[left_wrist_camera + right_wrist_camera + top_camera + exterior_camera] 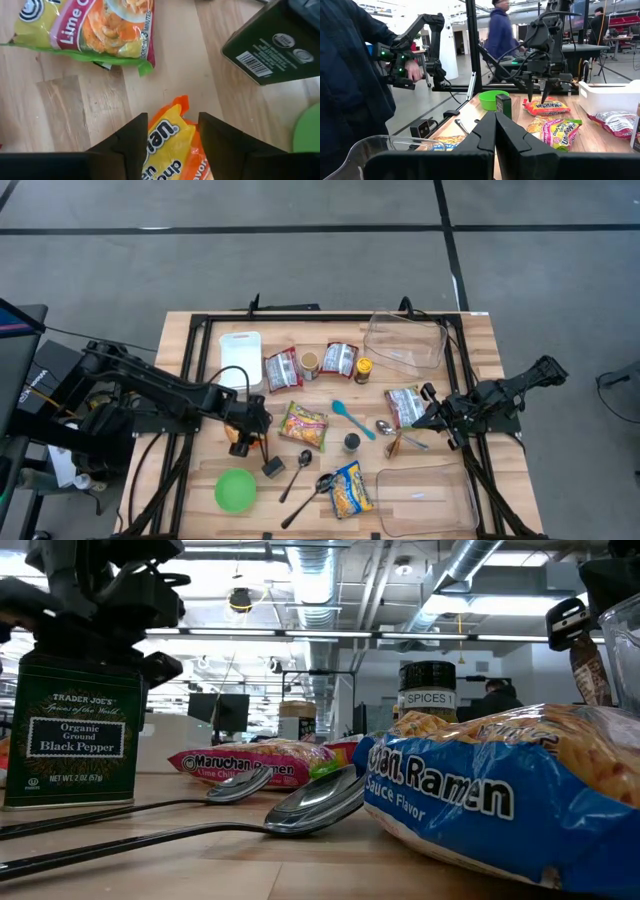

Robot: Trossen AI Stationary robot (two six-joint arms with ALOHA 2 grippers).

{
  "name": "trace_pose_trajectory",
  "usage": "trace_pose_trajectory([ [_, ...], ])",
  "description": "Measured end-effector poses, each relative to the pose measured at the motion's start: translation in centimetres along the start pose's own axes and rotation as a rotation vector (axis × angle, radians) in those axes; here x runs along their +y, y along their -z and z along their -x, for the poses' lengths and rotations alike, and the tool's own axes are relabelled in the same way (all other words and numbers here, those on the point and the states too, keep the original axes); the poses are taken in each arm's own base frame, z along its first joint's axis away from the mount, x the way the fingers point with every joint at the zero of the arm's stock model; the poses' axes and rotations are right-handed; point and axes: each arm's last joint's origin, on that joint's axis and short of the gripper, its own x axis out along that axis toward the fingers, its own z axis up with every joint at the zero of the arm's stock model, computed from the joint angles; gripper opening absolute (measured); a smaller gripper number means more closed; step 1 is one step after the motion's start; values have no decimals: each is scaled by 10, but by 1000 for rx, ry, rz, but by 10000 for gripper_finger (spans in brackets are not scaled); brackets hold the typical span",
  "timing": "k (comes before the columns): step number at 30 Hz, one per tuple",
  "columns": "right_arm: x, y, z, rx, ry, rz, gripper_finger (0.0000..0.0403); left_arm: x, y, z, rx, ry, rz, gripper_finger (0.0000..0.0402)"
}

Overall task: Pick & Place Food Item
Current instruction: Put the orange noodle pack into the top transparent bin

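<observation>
"organic ground black pepper" on tin point(72, 730)

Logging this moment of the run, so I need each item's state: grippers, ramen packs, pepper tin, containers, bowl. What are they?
left gripper: open, fingers astride the orange ramen pack
right gripper: shut, empty
lime ramen pack: flat on table
black pepper tin: upright
clear containers: empty
green bowl: empty

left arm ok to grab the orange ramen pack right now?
Probably yes. The left gripper is open, straddling the orange ramen pack on the table, with nothing between them. The black pepper tin stands clear, off to one side.
</observation>
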Motion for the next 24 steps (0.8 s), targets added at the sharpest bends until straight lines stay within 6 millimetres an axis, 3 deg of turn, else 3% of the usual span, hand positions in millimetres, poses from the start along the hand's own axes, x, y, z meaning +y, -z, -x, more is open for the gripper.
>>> trace_pose_trajectory([
  [10,0,0,0,-1,0,0,0,-1,1,-24,75,27,-51,220],
  [24,0,0,0,-1,0,0,0,0,-1,-27,61,18,-59,176],
])
